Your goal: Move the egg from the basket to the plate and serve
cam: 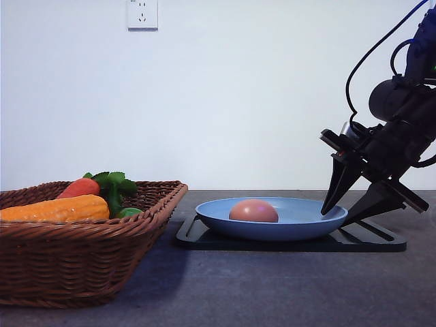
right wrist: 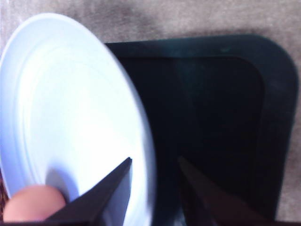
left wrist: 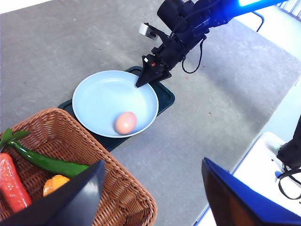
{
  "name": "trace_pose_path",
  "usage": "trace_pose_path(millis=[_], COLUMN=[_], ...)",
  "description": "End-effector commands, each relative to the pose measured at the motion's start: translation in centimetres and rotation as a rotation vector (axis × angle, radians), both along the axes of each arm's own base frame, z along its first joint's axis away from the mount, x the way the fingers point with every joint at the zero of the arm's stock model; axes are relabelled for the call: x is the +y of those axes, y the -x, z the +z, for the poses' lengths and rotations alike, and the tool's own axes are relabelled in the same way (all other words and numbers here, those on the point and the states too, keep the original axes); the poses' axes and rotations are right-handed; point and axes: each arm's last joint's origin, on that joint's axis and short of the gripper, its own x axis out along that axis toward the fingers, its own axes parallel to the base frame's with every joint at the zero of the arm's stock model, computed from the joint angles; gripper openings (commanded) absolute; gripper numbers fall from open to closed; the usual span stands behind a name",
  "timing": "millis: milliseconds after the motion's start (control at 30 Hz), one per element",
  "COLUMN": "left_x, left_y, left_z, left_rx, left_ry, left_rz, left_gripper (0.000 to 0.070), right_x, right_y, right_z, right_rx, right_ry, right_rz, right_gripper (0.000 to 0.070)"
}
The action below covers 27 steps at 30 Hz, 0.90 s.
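Front view: egg (cam: 253, 210) already resting in the plate (cam: 306, 225), well apart from the basket (cam: 82, 252) that holds the carrot (cam: 80, 187) and corn cob (cam: 58, 208); plate seated on the black tray (cam: 368, 241); right gripper (cam: 346, 209) spread open astride the plate's rim on the side away from the basket, one finger inside, one outside. Transfer judged complete; serving judged still to do. Left wrist view: egg (left wrist: 125, 122) lying in the plate (left wrist: 101, 94) near the edge closest to the basket (left wrist: 122, 188); right gripper (left wrist: 146, 82) at the opposite rim; left gripper (left wrist: 153, 193) above the basket, fingers parted, holding nothing. Right wrist view: plate rim (right wrist: 148, 141) between the open fingers (right wrist: 110, 188), not yet pinched; egg (right wrist: 33, 203) inside the plate, beside the inner finger. Remaining, as judged: closing on the rim and delivering the plate.
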Motion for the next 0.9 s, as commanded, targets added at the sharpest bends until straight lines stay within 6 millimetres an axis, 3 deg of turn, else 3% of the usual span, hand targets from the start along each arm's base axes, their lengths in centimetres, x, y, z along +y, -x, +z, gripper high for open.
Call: trace_pose_path(millis=[0, 300, 500, 700, 800, 867], left_x=[-0.1, -0.9, -2.1, -3.7, -4.4, -4.5], left_y=[-0.1, -1.1, -2.8, -5.3, -6.7, -7.8], left_z=[0.6, 0.2, -0.6, -1.8, -2.8, -3.6], left_rx=[-0.024, -0.014, -0.013, -0.016, 0.001, 0.008], left_ry=[0.009, -0.026, -0.112, -0.224, -0.296, -0.349], left_rz=[-0.004, 0.025, 0.112, 0.204, 0.206, 0.211], left_gripper=[0.0425, 0.0424, 0.0401, 0.0235, 0.0068, 0.0000], right_x=[-0.2, -2.6, -4.5, -4.7, -3.7, -2.5], right_y=[-0.5, 0.1, 2.0, 4.7, 6.2, 7.5], right_z=[0.1, 2.6, 5.3, 7.9, 9.3, 10.2], right_rx=[0.000, -0.049, -0.062, -0.033, -0.061, -0.099], right_ry=[-0.001, -0.029, -0.002, 0.064, 0.156, 0.234], right_rz=[-0.007, -0.041, -0.040, -0.012, 0.002, 0.018], right_gripper=[0.0199, 0.0199, 0.0192, 0.0054, 0.0000, 0.0000])
